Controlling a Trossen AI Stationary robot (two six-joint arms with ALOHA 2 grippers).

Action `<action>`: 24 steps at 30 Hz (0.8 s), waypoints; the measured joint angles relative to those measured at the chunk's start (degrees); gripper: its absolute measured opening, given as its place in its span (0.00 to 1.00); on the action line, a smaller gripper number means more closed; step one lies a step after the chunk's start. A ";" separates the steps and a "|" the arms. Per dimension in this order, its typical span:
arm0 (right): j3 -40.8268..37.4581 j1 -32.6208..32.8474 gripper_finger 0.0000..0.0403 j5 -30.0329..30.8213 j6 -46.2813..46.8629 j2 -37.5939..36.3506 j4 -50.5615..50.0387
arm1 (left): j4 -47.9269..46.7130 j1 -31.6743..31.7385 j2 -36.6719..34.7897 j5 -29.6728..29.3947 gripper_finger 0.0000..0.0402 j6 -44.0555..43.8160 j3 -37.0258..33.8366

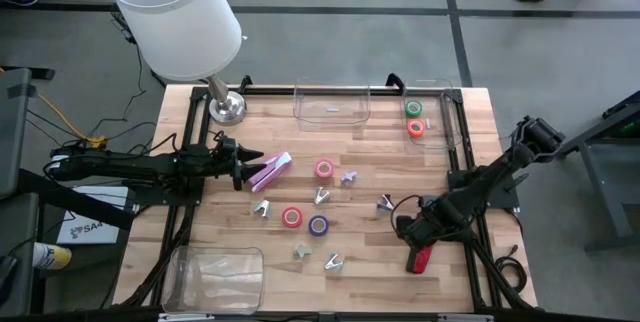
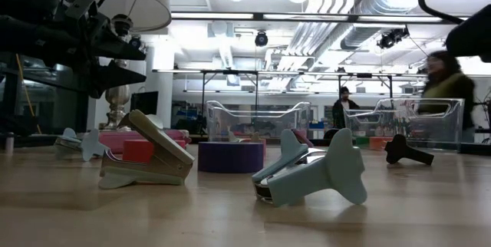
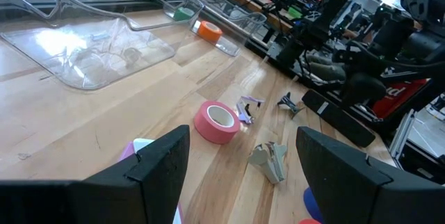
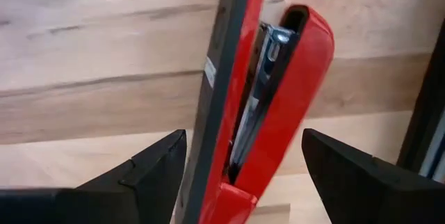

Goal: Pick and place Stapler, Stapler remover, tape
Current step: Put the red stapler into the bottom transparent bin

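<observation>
We have the right gripper [image 1: 414,245] spread wide over the red stapler [image 4: 271,106] lying on the bench [image 1: 370,202] near its right edge, not yet gripped; next we judge it must descend and close; the left gripper [image 1: 243,169], open, hangs beside the pink stapler [image 1: 272,169].

Two staplers, pink [image 1: 271,169] and red [image 1: 421,258], five tape rolls [image 1: 324,169], six staple removers [image 1: 262,208], three clear bins [image 1: 331,105], one lamp [image 1: 180,17]
</observation>
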 joint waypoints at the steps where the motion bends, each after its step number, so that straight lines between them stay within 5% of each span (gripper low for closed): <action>1: 0.00 0.00 0.69 0.25 -0.14 0.00 -0.03 | -0.02 0.02 0.00 0.02 0.65 0.00 0.00; 14: -0.02 0.55 0.70 -0.48 0.73 0.22 1.50 | -0.01 0.01 -0.01 0.02 0.65 0.00 0.00; 24: -0.04 2.06 0.87 -5.83 2.30 5.68 6.36 | -0.01 0.00 0.01 0.01 0.65 0.00 0.00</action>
